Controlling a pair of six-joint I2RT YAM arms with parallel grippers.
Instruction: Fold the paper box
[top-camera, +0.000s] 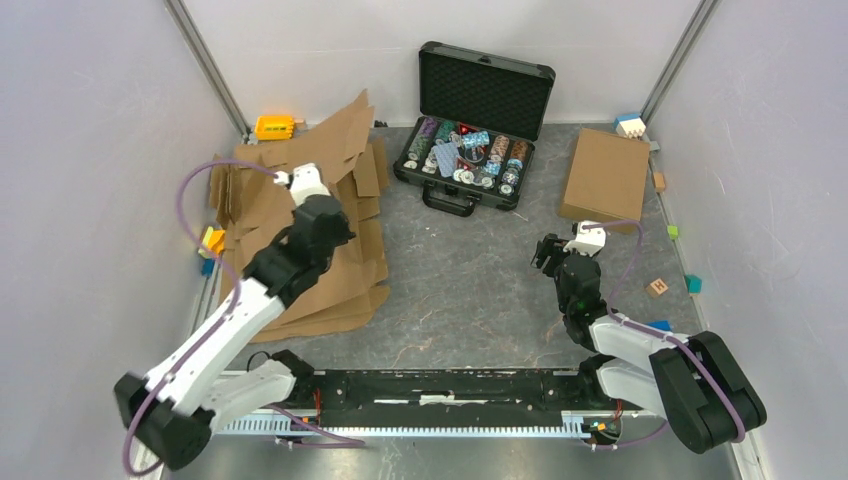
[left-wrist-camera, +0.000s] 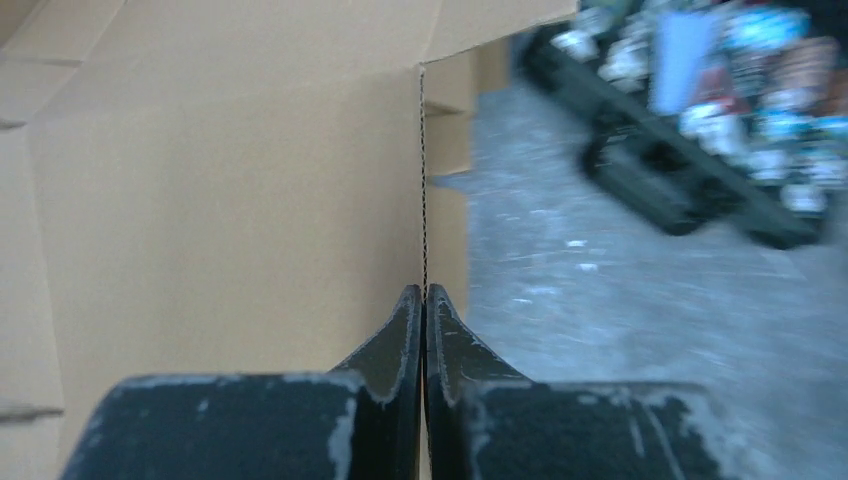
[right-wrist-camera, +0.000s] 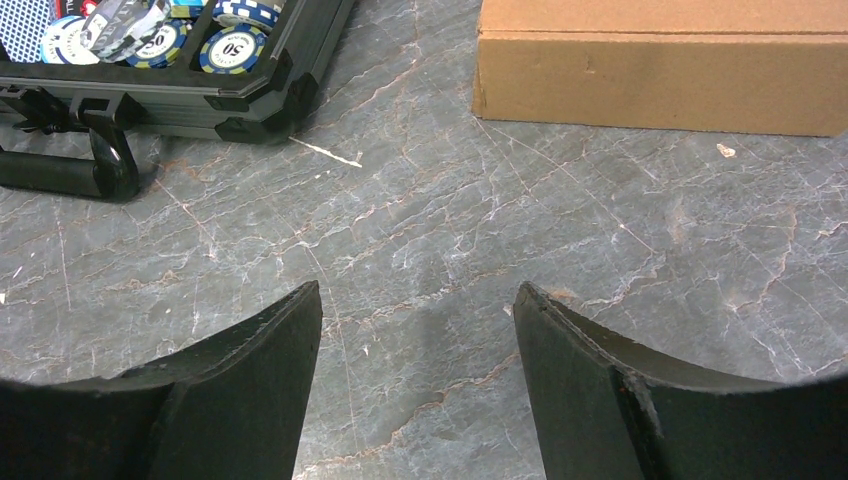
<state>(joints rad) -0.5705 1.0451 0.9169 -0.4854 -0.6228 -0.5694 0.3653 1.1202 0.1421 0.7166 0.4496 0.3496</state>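
Top external: grey marbled table (top-camera: 470, 270), pale walls (top-camera: 90, 150); left claw (left-wrist-camera: 424, 295) pinches paper box (left-wrist-camera: 230, 200), right claw (right-wrist-camera: 415, 290) spread.

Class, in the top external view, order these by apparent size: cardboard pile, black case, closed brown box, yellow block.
1. cardboard pile
2. black case
3. closed brown box
4. yellow block
The case and box lie similarly far from the camera, so their ranking holds.
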